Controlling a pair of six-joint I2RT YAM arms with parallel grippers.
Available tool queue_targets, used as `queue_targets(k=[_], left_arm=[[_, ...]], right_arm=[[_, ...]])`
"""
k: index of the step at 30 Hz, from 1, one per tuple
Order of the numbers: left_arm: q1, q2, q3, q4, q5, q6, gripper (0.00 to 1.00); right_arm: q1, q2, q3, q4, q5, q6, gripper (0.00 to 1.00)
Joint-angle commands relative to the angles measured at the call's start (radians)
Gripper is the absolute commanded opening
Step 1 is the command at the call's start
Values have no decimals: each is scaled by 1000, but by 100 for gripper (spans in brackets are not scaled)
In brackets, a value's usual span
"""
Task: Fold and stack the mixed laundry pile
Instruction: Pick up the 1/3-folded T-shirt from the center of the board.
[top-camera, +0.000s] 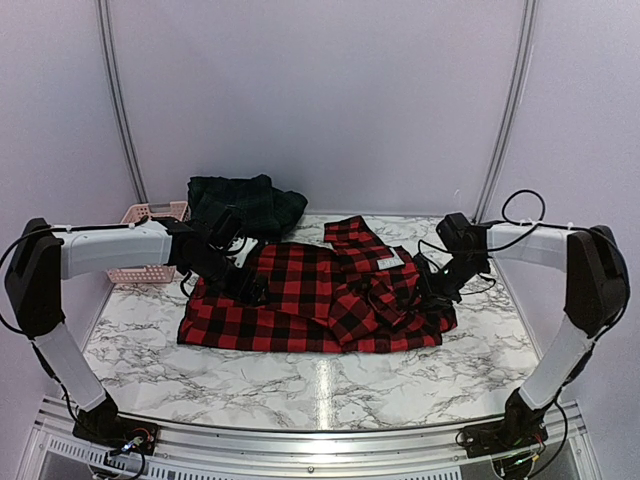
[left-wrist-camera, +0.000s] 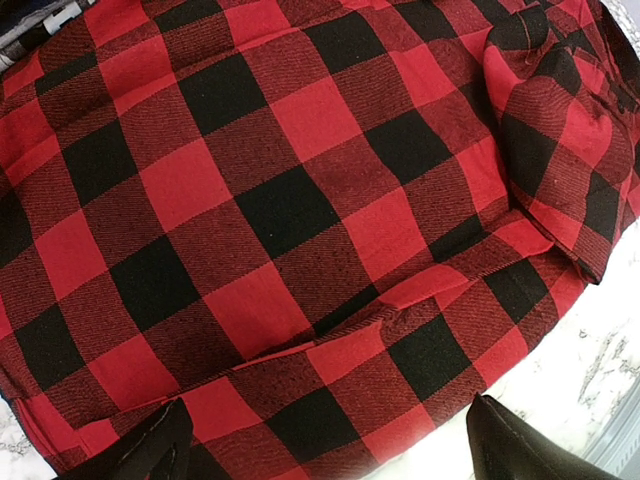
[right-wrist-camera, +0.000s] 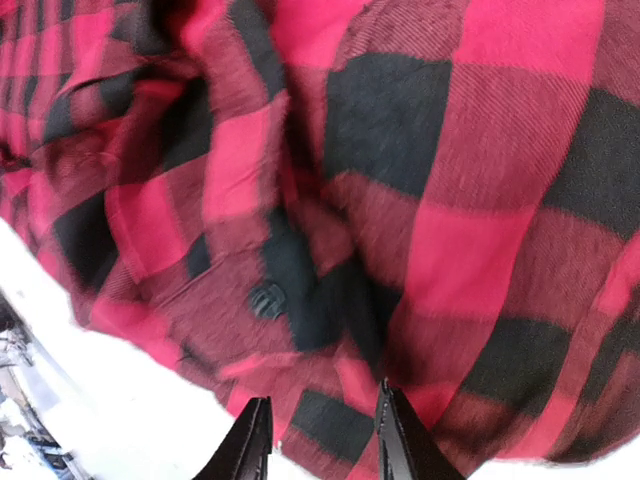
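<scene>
Your red-and-black checked shirt (top-camera: 300, 300) lies spread on the table (top-camera: 320, 385) between both arms so each can reach a side, with your left gripper (left-wrist-camera: 330, 445) wide open above it and your right gripper (right-wrist-camera: 322, 440) a little open, pinching nothing.

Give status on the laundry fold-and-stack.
Done: nothing stacked yet. In hand: red checked shirt spread flat, right side bunched; left end effector open above it, right end effector slightly open at its edge. Left: finish this fold, then the green plaid piece heaped behind.

Basket (top-camera: 155, 212): pink perforated plastic, far left of the desk, partly hidden.
Desk (top-camera: 330, 375): white marble pattern, grey veins.
Walls (top-camera: 320, 100): pale lilac.
Rail (top-camera: 320, 455): metal, along the desk's near edge.
</scene>
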Motion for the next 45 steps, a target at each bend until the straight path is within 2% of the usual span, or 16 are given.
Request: queue_targets(k=[1, 4, 12, 20, 23, 29, 30, 36, 39, 42, 45], left_arm=[[4, 7, 25, -23, -3, 17, 99], [4, 14, 32, -25, 2, 21, 99], [4, 23, 45, -25, 9, 22, 99], [4, 5, 33, -27, -5, 18, 99], [5, 0, 29, -27, -11, 20, 99], [9, -4, 27, -27, -18, 23, 99], [11, -4, 28, -27, -17, 24, 99], [43, 4, 50, -23, -8, 16, 99], [69, 8, 72, -17, -1, 8, 99], [93, 5, 109, -5, -8, 2, 99], [107, -1, 152, 20, -19, 1, 99]], right_arm=[[-2, -92, -48, 22, -133, 55, 36], [8, -119, -105, 105, -198, 144, 41], [12, -43, -169, 253, -205, 234, 42], [12, 64, -137, 352, -169, 260, 41], [8, 90, -100, 361, -164, 263, 38], [7, 88, 15, 306, -163, 236, 3], [7, 88, 39, 291, -159, 226, 0], [7, 119, 225, 183, -105, 74, 0], [5, 184, 385, 103, -91, 20, 0], [9, 228, 533, 109, -177, 50, 0], [24, 238, 615, 239, -310, 126, 0]])
